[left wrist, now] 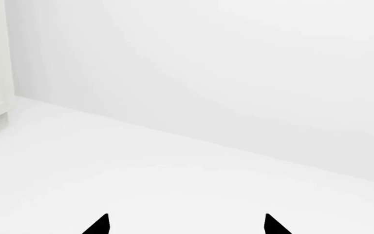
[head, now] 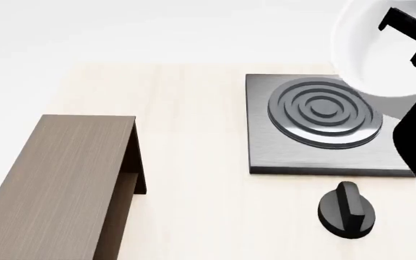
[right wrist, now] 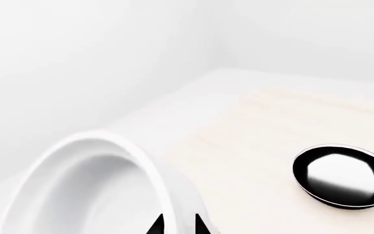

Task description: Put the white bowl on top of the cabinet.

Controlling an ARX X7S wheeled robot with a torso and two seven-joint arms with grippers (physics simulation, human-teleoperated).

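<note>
Bowl hangs at the upper right of the head view, lifted above the stove plate and its coil burner, with the right gripper clamped on its rim. In the right wrist view the fingertips pinch the bowl's wall, and a black pan lies on the table beyond. Cabinet sits at the lower left, top bare, well apart from the bowl. A knob lies just below the plate. Left gripper shows its tips spread apart over a white floor.
</note>
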